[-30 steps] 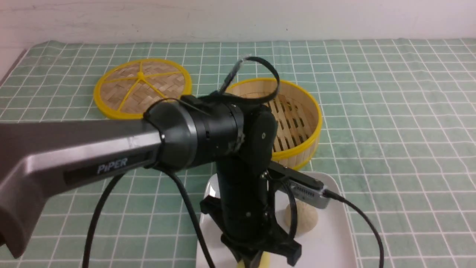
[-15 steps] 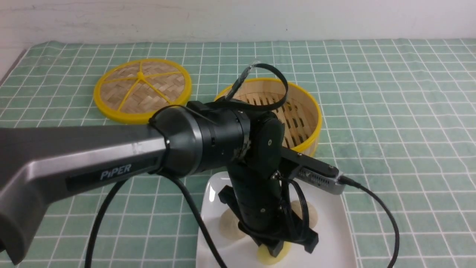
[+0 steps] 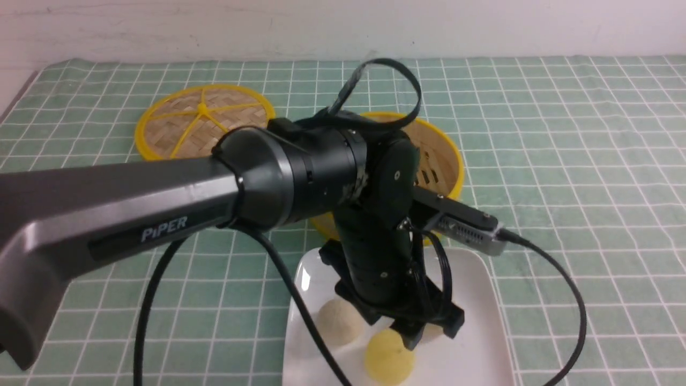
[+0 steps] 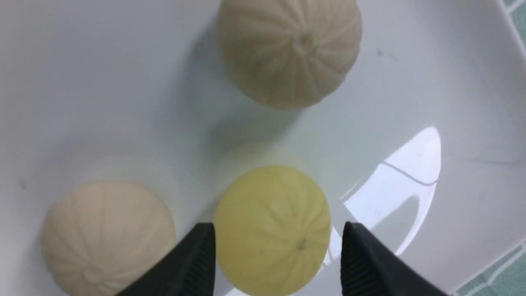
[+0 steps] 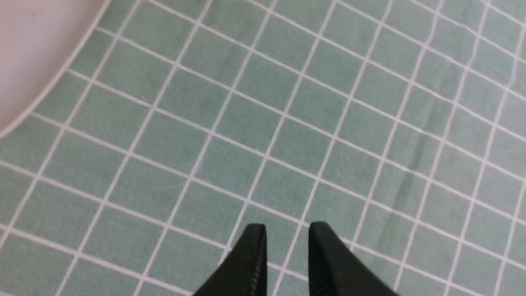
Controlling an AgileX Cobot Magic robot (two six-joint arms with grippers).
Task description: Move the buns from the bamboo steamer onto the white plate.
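Note:
All three buns lie on the white plate (image 3: 474,289). The pale yellow bun (image 4: 273,228) (image 3: 388,358) sits between two beige pleated buns (image 4: 289,49) (image 4: 107,234). In the front view one beige bun (image 3: 337,328) shows clearly; the other is mostly hidden behind the arm. My left gripper (image 4: 278,228) (image 3: 429,332) hovers open just above the yellow bun, its fingers apart on either side and not gripping it. The bamboo steamer (image 3: 447,155) stands behind the plate, and no bun shows in the visible part of it. My right gripper (image 5: 286,230) hangs over bare cloth, open a little and holding nothing.
The steamer's flat woven lid (image 3: 182,120) lies at the back left on the green checked tablecloth (image 3: 579,161). My left arm and its cables cross the middle of the front view. A corner of the white plate (image 5: 28,45) shows in the right wrist view.
My left gripper has opened and let go of the yellow bun, which now rests on the plate. The left arm has lifted slightly. The right gripper has hardly changed.

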